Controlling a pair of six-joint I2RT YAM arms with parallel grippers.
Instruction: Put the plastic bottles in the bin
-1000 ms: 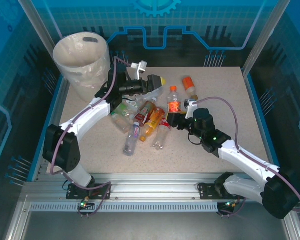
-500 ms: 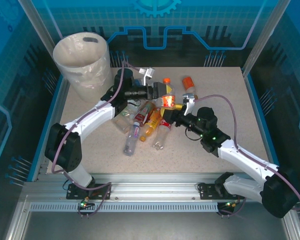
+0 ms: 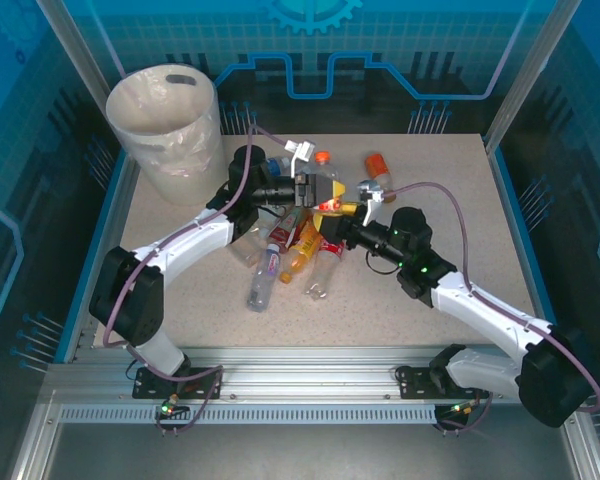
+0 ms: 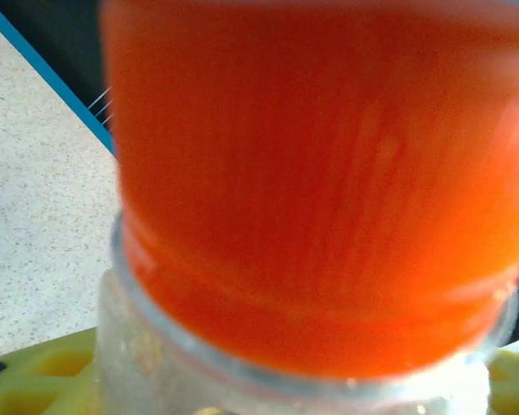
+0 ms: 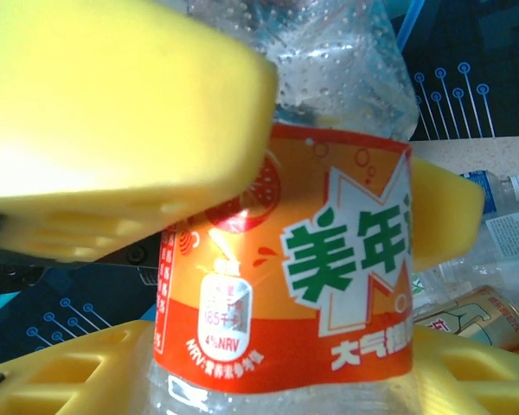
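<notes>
A clear bottle [image 3: 327, 203] with an orange label and an orange cap [image 3: 323, 157] is held between both arms over the middle of the table. My left gripper [image 3: 315, 188] is shut on its upper part. My right gripper [image 3: 342, 230] is shut on its lower body, below the label [image 5: 311, 285]. In the right wrist view the left gripper's yellow pads [image 5: 112, 112] are on both sides of the bottle at the height of the label. The cream bin [image 3: 180, 165] stands at the far left corner. Several more bottles [image 3: 280, 250] lie in a pile beneath the grippers.
Another bottle with an orange cap [image 3: 376, 168] lies behind the right gripper. A clear bottle [image 3: 263, 280] lies at the near edge of the pile. Blue-framed walls [image 3: 510, 190] enclose the table. In the right wrist view, more bottles [image 5: 502, 216] lie at the right.
My left gripper has moved a little right and nearer from over the far side of the pile and closed on the upper part of the bottle in my right gripper. The bottle has shifted toward the far left.
</notes>
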